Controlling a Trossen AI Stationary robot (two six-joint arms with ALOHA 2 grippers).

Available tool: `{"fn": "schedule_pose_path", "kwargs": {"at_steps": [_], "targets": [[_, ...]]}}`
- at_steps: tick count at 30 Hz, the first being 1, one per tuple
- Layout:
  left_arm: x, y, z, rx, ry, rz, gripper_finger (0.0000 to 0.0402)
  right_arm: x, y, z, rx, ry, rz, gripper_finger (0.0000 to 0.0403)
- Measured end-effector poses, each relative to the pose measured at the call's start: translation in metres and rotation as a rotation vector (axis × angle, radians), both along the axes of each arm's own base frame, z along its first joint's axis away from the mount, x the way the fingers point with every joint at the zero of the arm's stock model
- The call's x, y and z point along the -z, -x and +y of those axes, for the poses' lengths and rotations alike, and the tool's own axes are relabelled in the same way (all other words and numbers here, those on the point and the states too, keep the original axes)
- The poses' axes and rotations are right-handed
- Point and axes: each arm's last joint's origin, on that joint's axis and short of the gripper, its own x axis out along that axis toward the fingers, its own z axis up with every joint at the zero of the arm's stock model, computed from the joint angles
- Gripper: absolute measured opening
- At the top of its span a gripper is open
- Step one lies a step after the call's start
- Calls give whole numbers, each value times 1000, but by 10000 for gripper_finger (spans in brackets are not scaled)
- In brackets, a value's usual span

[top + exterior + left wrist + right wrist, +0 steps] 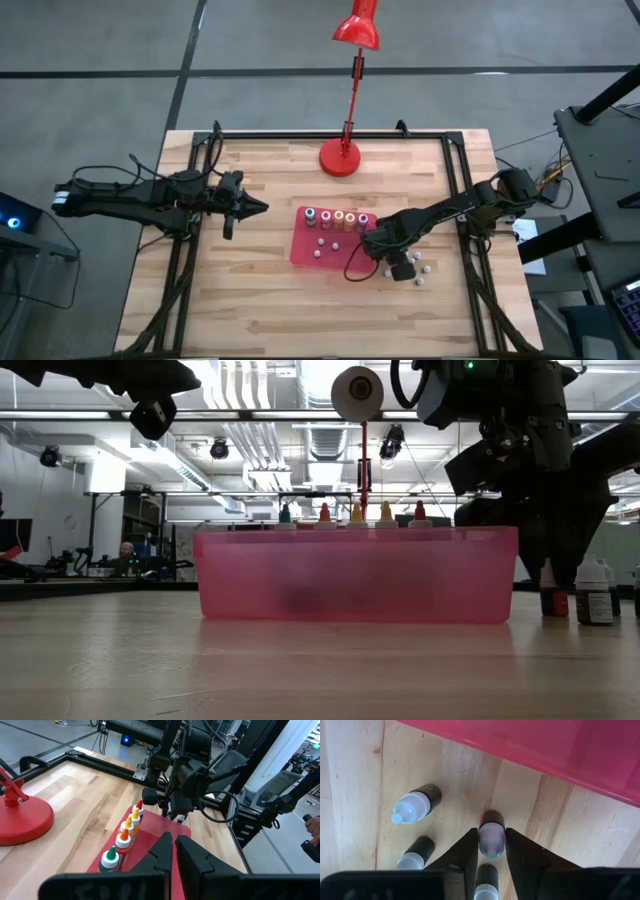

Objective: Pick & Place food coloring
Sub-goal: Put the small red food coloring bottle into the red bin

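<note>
Several tiny food coloring bottles with coloured caps (pixel 337 217) stand in a row along the far wall of the red tray (pixel 300 250); the left wrist view shows this row (pixel 123 838) too. More small bottles with pale caps (pixel 415 805) stand upright on the wood just right of the tray. My right gripper (pixel 492 852) points down among them, shut on one dark bottle with a pale cap (pixel 492 836). It shows at the tray's right end (pixel 398 265). My left gripper (pixel 262 207) hovers shut over the table's left half, holding nothing. My right gripper pinches the bottle's pale cap (pixel 492 842) between its two fingers, one on each side. The fingers (pixel 470 852) come from above, pointing down. The bottle stands upright close to the tray's right wall; its base is still on the wood.
A red desk lamp (pixel 340 157) stands on its round base at the table's far middle. Black frame rails (pixel 455 170) run along the far, left and right edges. Bare wood lies near and left of the tray. Small pale round things (pixel 320 243) lie inside the tray.
</note>
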Motion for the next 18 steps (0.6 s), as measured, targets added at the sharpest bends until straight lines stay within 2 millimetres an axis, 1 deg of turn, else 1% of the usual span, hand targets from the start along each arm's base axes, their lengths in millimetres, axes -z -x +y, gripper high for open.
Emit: {"fn": "schedule_pose_path", "kwargs": {"at_steps": [5,10,14,18], "targets": [[0,0,0,0,0,0,0,0,0,0,0,0,0,58],[0,0,0,0,1,0,0,-4,1,0,-1,4,24,54],[0,0,0,-1,8,0,0,-20,0,0,-3,8,40,55],[0,0,0,-1,8,0,0,-44,-2,1,-12,3,32,55]]}}
